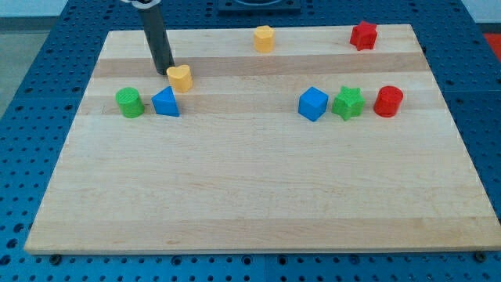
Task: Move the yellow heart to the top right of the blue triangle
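Observation:
The yellow heart (pixel 181 77) lies on the wooden board (pixel 258 196) near the view's upper left. The blue triangle (pixel 165 103) sits just below and slightly left of it, almost touching. My tip (pixel 164 72) is at the heart's left edge, touching or nearly touching it, and above the blue triangle. The dark rod rises from there toward the view's top.
A green cylinder (pixel 129 103) stands left of the blue triangle. A yellow hexagon-like block (pixel 264 38) and a red star (pixel 363 35) lie near the top edge. A blue cube (pixel 312 103), a green star (pixel 348 103) and a red cylinder (pixel 387 102) form a row at the right.

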Motion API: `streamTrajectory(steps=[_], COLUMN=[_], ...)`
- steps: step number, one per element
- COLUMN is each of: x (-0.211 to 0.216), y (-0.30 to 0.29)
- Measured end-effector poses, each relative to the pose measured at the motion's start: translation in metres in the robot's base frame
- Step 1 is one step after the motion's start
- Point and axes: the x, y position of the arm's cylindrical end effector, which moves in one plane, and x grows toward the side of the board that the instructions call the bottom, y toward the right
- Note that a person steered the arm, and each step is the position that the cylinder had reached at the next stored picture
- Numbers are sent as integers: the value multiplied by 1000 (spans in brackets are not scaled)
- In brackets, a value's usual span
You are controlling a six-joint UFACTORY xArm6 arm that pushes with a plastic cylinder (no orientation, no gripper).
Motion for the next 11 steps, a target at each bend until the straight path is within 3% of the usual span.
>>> streamTrajectory(steps=[3, 11], x=[17, -1], y=[-7, 65])
